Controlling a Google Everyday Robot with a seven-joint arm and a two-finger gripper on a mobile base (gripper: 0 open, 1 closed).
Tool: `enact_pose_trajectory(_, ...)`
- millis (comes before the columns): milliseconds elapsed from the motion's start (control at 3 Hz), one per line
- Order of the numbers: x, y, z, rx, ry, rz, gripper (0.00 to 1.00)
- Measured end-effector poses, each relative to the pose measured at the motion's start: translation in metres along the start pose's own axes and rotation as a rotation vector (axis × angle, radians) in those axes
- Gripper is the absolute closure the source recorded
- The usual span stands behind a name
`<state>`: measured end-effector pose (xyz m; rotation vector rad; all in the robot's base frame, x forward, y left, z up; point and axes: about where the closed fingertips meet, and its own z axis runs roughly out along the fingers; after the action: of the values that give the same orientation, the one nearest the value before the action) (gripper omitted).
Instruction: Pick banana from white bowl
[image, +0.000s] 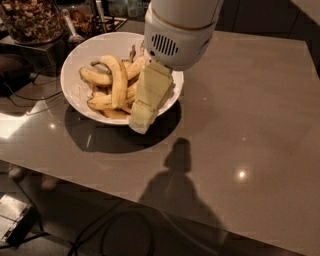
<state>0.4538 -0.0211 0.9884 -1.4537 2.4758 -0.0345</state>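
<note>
Dim; light probably overhead; table (255, 100) glare; pincer (142, 119) over white bowl (75, 92) rim.
</note>
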Motion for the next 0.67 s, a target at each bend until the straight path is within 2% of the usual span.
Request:
enact_pose_trajectory(333, -0.015, -0.001, -0.001, -0.007, -0.041, 0.013, 0.0)
enact_pose_trajectory(667, -0.048, -0.005, 0.005, -0.024, -0.039, 0.039, 0.0)
